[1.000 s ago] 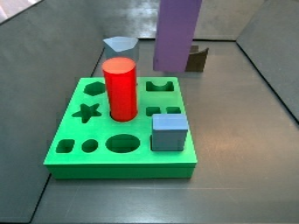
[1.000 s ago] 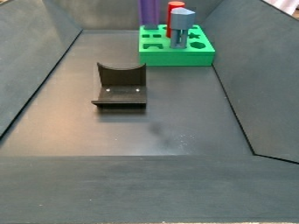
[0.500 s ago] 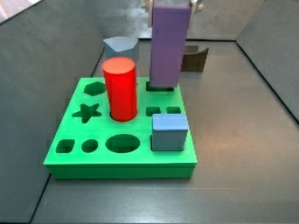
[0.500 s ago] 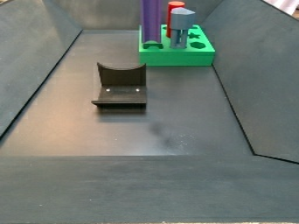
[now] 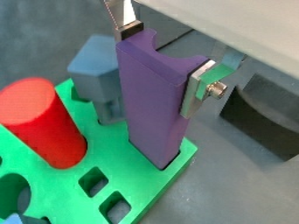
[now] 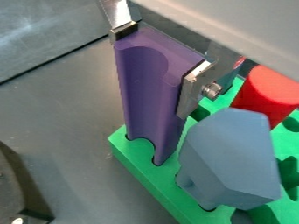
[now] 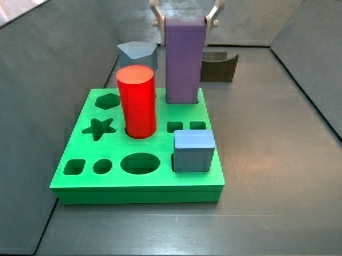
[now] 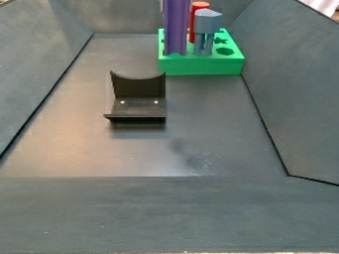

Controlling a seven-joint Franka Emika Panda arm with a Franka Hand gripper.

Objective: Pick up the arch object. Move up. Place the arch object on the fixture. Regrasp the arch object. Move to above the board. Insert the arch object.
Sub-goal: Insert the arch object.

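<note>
My gripper (image 5: pixel 162 59) is up over the far side of the board (image 7: pixel 94 172), and my two silver fingers (image 5: pixel 198 86) are squeezed onto the top part of the arch object (image 5: pixel 155 96). One finger is on each flat side, so I am holding it tight near its top.

The arch object hangs straight down from my hand. Its long way goes up and down, like a tall tower. In both wrist views its bottom end has gone down into the green board, right at the arch-shaped hole near the board's edge. In a wrist view I can see the little notch (image 6: pixel 142 144) at its bottom sitting just at the hole. I think it is only partly in, because most of the purple piece shows above the board in a side view (image 7: pixel 182 60).

So the hole is right under my hand, and the way to go is straight down. I should keep the piece standing straight so it does not jam.

The red cylinder (image 7: pixel 136 100) stands in the board just beside the purple piece, and the blue-grey cube (image 7: pixel 194 152) sits near too. The fixture (image 8: pixel 135 97) is well apart on the floor, with nothing in it
</note>
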